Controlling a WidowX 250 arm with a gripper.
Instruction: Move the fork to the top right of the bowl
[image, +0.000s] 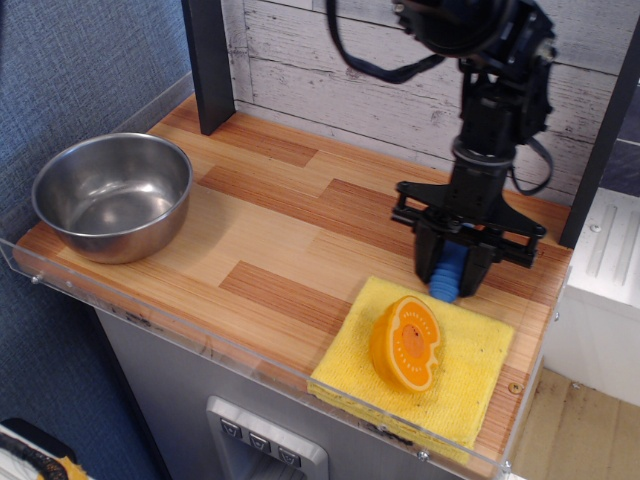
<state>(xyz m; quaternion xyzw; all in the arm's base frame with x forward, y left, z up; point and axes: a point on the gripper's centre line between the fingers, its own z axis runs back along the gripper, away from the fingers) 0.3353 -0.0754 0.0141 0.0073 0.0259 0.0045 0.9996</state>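
The steel bowl (112, 196) sits at the left front of the wooden counter. The fork (448, 274) shows only as its ribbed blue handle, standing between the black fingers of my gripper (452, 282) at the right rear, just behind the yellow cloth. Its tines are hidden by the gripper. The fingers are closed against the handle on both sides. The gripper is far to the right of the bowl.
An orange half-round toy fruit (406, 343) lies on a yellow cloth (472, 380) at the front right, just in front of the gripper. A dark post (208, 62) stands at the back left. A clear plastic lip (200, 340) runs along the counter's front edge.
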